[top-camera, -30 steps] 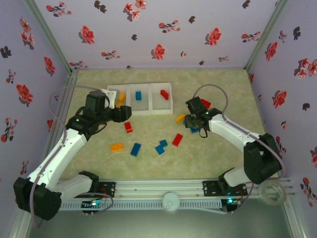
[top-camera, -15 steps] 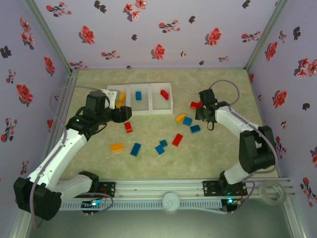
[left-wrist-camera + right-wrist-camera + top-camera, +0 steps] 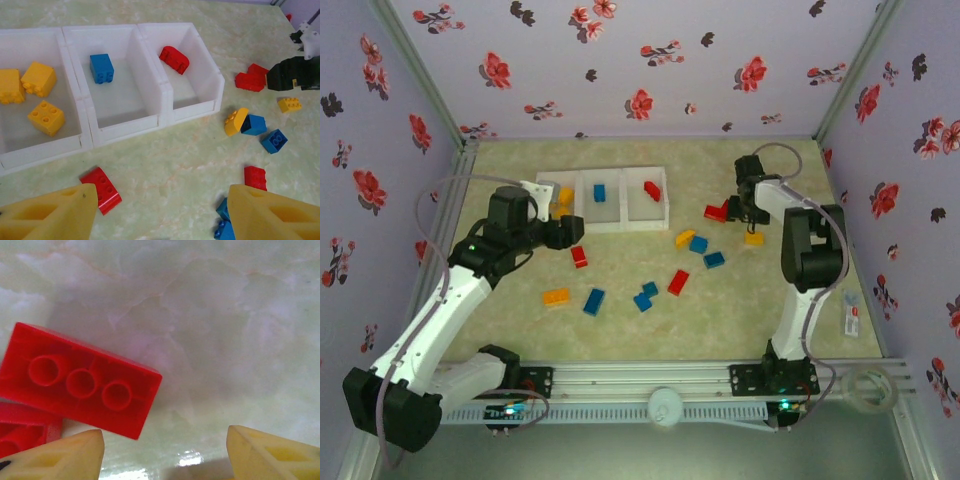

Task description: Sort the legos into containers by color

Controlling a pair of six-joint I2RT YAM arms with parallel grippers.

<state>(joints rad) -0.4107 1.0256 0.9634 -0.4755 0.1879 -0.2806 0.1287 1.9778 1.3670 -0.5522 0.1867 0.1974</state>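
The containers (image 3: 610, 226) are a white three-compartment tray (image 3: 130, 126). Its left compartment holds yellow legos (image 3: 46, 117), the middle a blue one (image 3: 101, 68), the right a red one (image 3: 174, 59). My left gripper (image 3: 570, 232) hovers open just in front of the tray (image 3: 160, 210). Nothing is between its fingers, and a red brick (image 3: 101, 189) lies by its left finger. My right gripper (image 3: 740, 210) is at the far right and stands open (image 3: 165, 445) above bare table. An upturned red brick (image 3: 80, 380) lies just ahead of its left finger, beside a second red one (image 3: 20, 430).
Loose legos lie across the middle of the table: an orange one (image 3: 556, 296), blue ones (image 3: 594, 300) (image 3: 645, 296) (image 3: 715, 260), a red one (image 3: 678, 282), and a yellow one (image 3: 685, 238) against a blue one (image 3: 698, 244). A small yellow brick (image 3: 753, 238) lies under the right arm. Flowered walls enclose the table.
My right arm has swung from the table's middle to the back right, and its jaws have widened. A small yellow brick now shows beside it. The left arm has barely moved.
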